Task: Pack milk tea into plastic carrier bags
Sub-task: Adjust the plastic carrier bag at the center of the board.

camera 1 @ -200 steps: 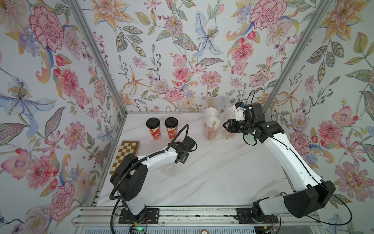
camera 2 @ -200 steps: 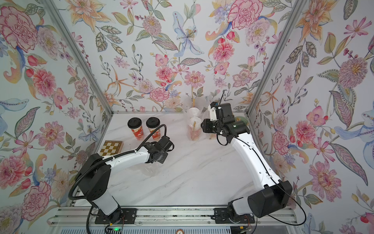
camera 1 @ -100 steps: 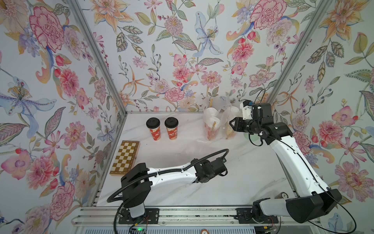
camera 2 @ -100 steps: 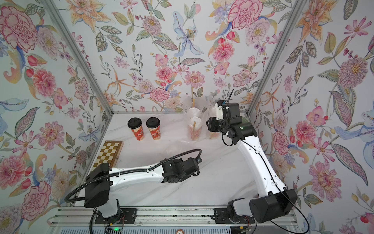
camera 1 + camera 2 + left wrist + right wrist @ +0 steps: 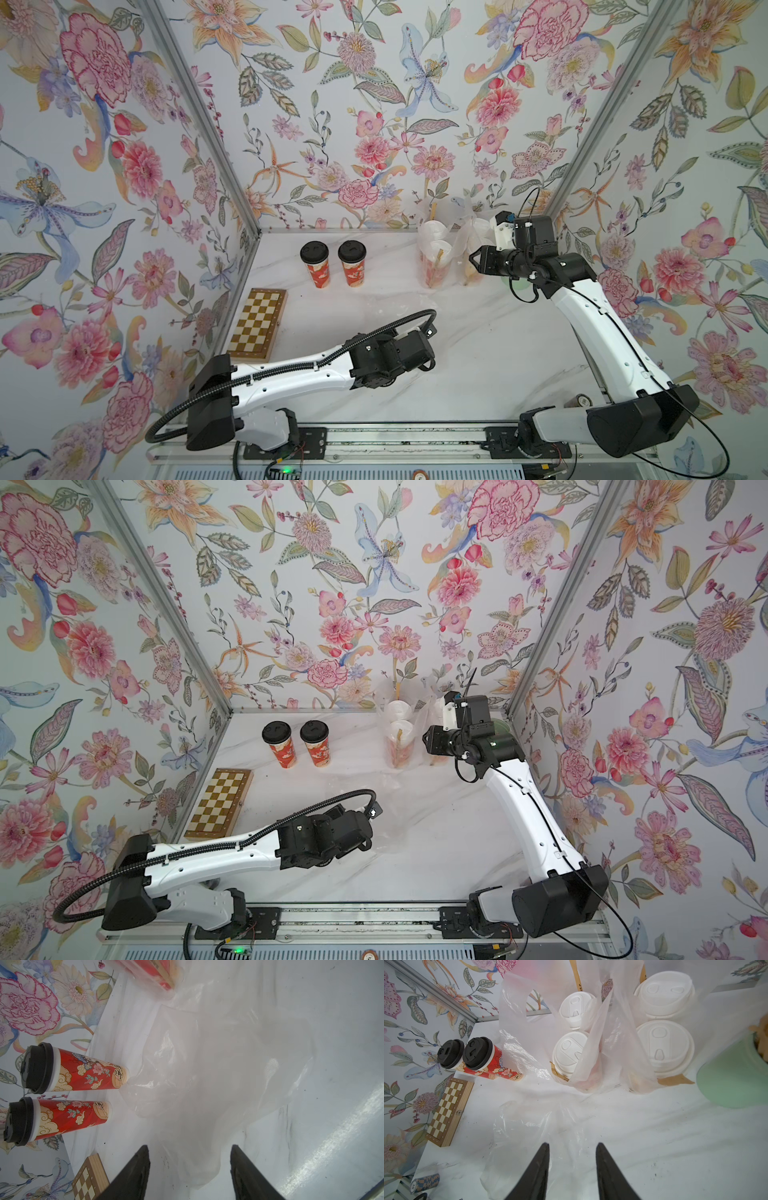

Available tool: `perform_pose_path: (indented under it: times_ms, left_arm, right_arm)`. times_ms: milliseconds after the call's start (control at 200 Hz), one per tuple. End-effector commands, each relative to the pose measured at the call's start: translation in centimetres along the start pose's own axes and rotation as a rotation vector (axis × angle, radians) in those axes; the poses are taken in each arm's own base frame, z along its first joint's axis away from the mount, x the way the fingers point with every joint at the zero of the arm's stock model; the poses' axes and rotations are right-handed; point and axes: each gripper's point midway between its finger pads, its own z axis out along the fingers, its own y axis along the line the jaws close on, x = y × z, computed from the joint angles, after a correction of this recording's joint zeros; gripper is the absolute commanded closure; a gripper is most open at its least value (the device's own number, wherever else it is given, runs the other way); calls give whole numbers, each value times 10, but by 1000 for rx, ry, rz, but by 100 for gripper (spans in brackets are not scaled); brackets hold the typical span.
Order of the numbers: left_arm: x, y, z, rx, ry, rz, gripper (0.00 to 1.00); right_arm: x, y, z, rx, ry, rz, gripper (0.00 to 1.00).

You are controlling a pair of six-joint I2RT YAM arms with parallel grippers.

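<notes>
The left gripper (image 5: 189, 1147) is wide open and holds nothing. Its black fingers (image 5: 135, 1172) point out low over the white table (image 5: 332, 1064). One end of the empty bag (image 5: 218, 1074) lies flat on the table between them and in front of them. I cannot tell if a finger touches the plastic. The left arm (image 5: 291, 374) is stretched out long and low from the front left corner, so its wrist (image 5: 390, 357) sits over the middle of the table. Past the far end of the empty bag stand the two red cups with black lids (image 5: 72, 1068), side by side and upright on the bare table near the back wall (image 5: 374, 124). The foot of one is just beside the plastic. A chessboard (image 5: 257, 324) lies flat by the left wall (image 5: 124, 208).

The right gripper (image 5: 572, 1145) is partly open, with nothing between its own fingers (image 5: 537, 1172). It hangs in the air and looks down on the table. The right arm (image 5: 594, 328) goes up from the front right corner and bends over at the top, so the gripper points toward the left. Just beside the gripper stands a full bag (image 5: 627, 1049), and a second full bag (image 5: 517, 1022) stands next to that one. Each has two cups with white lids (image 5: 662, 1047) inside, standing upright. A mint-green cup (image 5: 733, 1076) stands near the full bag, by the right wall (image 5: 685, 208).
</notes>
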Motion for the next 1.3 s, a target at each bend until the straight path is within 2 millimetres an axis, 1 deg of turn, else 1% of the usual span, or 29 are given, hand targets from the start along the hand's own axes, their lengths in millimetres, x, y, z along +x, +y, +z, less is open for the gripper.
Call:
perform_pose_path:
  times_ms: [0,60,70,85,185,235,285,360,450,480,520,605,726,891,1051,1146,1246,1296]
  left_arm:
    - [-32,-6,7,37,-29,-101,38]
    - [-48,-12,9,68,-32,-156,40]
    - [-49,-17,15,72,-18,-158,40]
    - [-53,-21,18,79,-14,-170,40]
    - [-80,-38,26,148,-21,-260,42]
    - [-92,-45,30,167,-21,-300,42]
    - [-102,-46,34,172,-13,-341,43]
    - [-111,-57,45,201,16,-363,44]
    - [-116,-72,56,232,69,-334,46]
    - [-112,-78,61,244,100,-311,47]
    - [-112,-87,65,272,123,-288,47]
    - [-104,-105,73,327,169,-250,49]
    - [-93,-117,83,354,224,-215,50]
    - [-77,-118,100,301,296,-167,50]
    - [-67,-113,109,250,339,-135,53]
    - [-64,-110,109,238,350,-125,58]
    - [-60,-111,108,244,357,-121,67]
    - [-57,-111,108,245,365,-118,68]
  right_arm:
    - [7,-9,-3,9,3,-3,60]
    - [11,-17,-4,24,5,15,60]
    - [12,-20,-4,27,6,21,60]
    - [13,-23,-5,33,5,29,60]
    - [18,-43,-9,63,2,74,61]
    - [20,-54,-12,81,0,96,60]
    - [23,-64,-14,91,-1,117,60]
    - [26,-76,-18,105,-6,151,60]
    - [28,-81,-22,111,-20,170,60]
    - [28,-81,-23,110,-26,171,60]
    - [29,-80,-23,103,-30,174,60]
    - [30,-82,-24,103,-32,177,60]
    - [30,-81,-24,91,-42,184,60]
    - [32,-77,-23,62,-42,203,60]
    - [42,-77,-19,51,-28,217,60]
    - [49,-77,-16,46,-14,229,60]
    - [54,-78,-14,45,-7,235,60]
    - [56,-79,-13,48,-4,235,60]
